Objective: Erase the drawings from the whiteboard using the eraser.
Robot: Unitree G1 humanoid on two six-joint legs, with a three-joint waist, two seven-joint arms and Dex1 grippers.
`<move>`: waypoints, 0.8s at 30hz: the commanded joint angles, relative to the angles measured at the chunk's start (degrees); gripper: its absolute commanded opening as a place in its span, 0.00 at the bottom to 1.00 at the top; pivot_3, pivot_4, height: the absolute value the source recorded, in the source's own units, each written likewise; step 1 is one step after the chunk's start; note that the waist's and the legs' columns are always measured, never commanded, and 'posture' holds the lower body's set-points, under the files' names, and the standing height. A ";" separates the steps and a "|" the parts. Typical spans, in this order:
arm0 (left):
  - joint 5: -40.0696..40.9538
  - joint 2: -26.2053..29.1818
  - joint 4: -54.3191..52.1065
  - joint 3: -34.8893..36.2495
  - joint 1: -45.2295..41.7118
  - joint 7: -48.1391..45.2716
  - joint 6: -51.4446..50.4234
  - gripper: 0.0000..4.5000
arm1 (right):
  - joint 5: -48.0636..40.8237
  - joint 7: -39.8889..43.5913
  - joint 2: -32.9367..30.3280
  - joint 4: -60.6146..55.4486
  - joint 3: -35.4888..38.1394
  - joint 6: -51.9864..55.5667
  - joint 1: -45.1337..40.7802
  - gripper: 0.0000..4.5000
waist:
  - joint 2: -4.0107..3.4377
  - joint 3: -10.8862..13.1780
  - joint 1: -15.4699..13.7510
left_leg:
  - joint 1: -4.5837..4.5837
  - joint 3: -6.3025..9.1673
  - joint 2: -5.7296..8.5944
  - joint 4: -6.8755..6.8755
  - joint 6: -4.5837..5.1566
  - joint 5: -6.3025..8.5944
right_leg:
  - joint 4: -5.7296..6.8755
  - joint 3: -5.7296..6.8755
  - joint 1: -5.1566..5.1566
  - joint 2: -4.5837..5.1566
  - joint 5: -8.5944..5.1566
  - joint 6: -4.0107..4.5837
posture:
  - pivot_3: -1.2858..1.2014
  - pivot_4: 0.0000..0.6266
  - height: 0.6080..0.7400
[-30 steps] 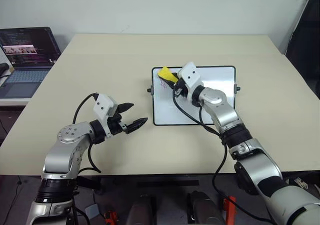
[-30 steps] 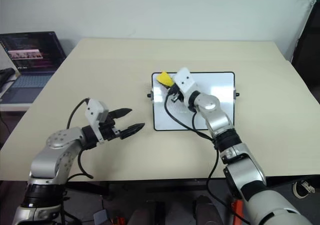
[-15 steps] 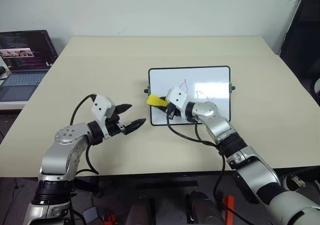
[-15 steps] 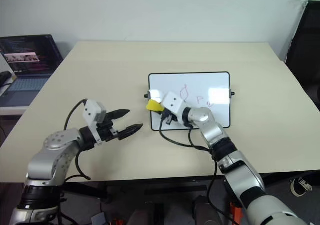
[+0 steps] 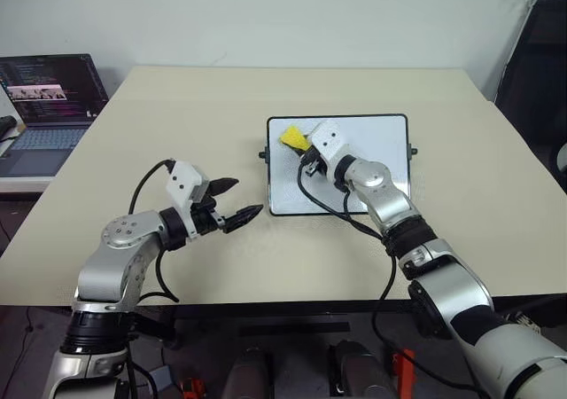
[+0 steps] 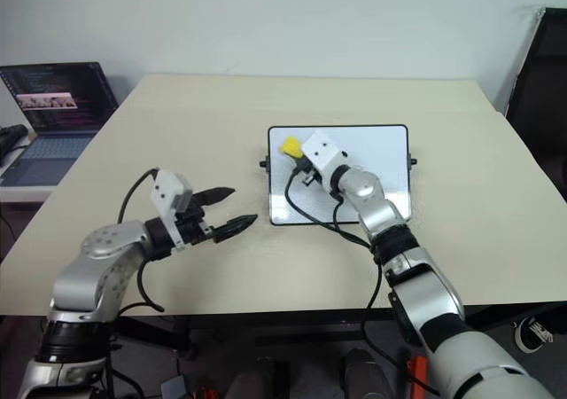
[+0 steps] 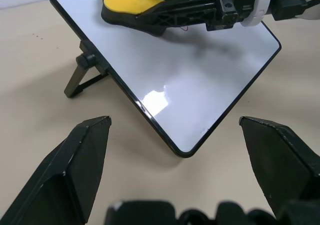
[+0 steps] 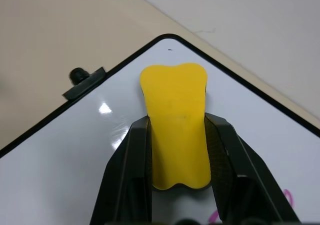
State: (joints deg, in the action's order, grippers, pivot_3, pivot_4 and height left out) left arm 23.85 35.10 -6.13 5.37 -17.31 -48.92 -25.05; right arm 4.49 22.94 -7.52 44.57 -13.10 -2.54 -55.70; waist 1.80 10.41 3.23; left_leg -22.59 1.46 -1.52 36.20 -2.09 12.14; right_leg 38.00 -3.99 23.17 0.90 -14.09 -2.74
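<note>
Having swung back from the lower left edge, my right gripper (image 5: 299, 145) is clamping the eraser (image 5: 293, 137) against the whiteboard's (image 5: 390, 160) upper left corner while my left gripper (image 5: 237, 200) is hanging open.

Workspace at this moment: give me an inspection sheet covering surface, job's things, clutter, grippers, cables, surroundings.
Surface: beige table.
Job's things: whiteboard lies on the table; yellow eraser over its far left corner; a pink drawing remains near the right gripper.
Clutter: nothing seen on the table.
Grippers: right gripper shut on the eraser; left gripper open, above the table beside the board.
Cables: black cable loops from the right wrist across the board.
Surroundings: open laptop on a side surface at left; white wall behind.
</note>
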 commanded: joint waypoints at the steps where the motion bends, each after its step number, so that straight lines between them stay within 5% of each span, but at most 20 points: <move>1: 0.10 0.34 -0.26 0.27 -1.48 -0.33 0.82 1.00 | 1.62 -1.87 -1.20 2.93 1.04 2.29 1.39 0.25 | 0.01 -0.01 0.00 | 0.00 0.00 0.00 0.00 0.00 0.00 | 0.00 0.00 0.00 0.00 0.00 0.00 | 0.52 0.24 1.00; 7: 0.13 0.25 0.33 -0.31 -2.73 -0.91 0.95 1.00 | 0.82 4.09 -1.27 -2.15 -0.44 2.33 3.70 0.25 | 0.02 -0.02 0.03 | 0.00 -0.01 -0.01 -0.01 0.01 -0.01 | -0.01 -0.01 0.00 0.00 0.00 0.00 | 0.52 0.24 1.00; 12: 0.67 1.66 -0.03 0.06 -4.21 -2.44 0.56 1.00 | -11.67 19.68 -5.34 -28.36 2.14 14.20 11.07 0.25 | -0.01 0.04 -0.10 | -0.27 0.03 -0.03 -0.11 0.01 0.00 | -0.10 0.06 0.19 0.00 0.08 -0.21 | 0.52 0.24 1.00; 18: 0.31 3.48 0.99 0.01 -6.62 -4.07 0.75 1.00 | -22.21 25.04 -18.05 -51.04 10.21 32.21 16.80 0.25 | -0.12 0.12 -0.24 | -0.51 0.04 -0.04 -0.22 -0.20 0.17 | -0.11 0.12 0.49 0.01 0.00 -0.07 | 0.52 0.24 1.00; 24: -0.44 5.63 3.50 -0.39 -10.20 -6.24 1.48 1.00 | -23.88 30.79 -36.63 -56.83 19.55 35.78 26.48 0.25 | -0.10 0.14 -0.99 | -0.55 0.02 -0.02 -0.23 -0.52 0.40 | -0.25 0.17 0.45 0.04 -0.44 -0.32 | 0.52 0.24 1.00</move>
State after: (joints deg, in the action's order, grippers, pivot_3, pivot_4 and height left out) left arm 23.62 39.69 -2.34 4.23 -26.09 -54.46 -24.65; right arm -18.29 52.17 -42.29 -9.89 2.60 33.39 -29.49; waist 1.70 10.55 2.24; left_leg -23.16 1.46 -1.53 35.97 -2.62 12.57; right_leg 37.72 -3.84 23.62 0.95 -14.55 -3.08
